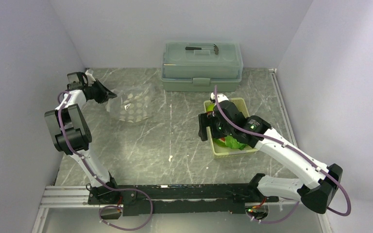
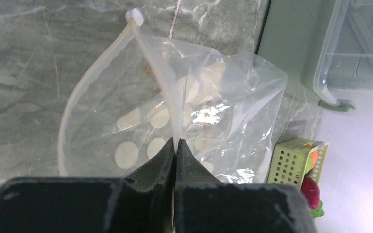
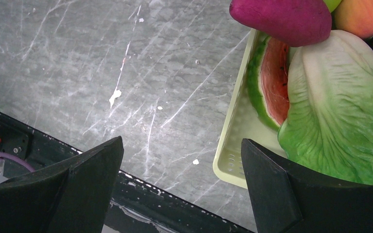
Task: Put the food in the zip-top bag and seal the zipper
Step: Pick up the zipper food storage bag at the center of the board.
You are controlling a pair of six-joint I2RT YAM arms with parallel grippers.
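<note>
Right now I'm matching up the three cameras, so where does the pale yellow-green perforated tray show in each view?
Top external: tray right of centre, largely under the right arm.
Left wrist: lower right edge, its perforated wall showing.
Right wrist: right side, near corner and rim in view.
Shared landmark: the green lettuce lying in it.

Light: bright, even and diffuse, coming from above.
Shadows: faint and soft-edged on the worktop (image 1: 175, 145).
Glare: white glints on the bag (image 2: 209, 114); the lower right corner of the left wrist view washes out to white.
Focus: fingers (image 3: 53, 194) dark and slightly soft; lettuce (image 3: 340, 111) crisp.
</note>
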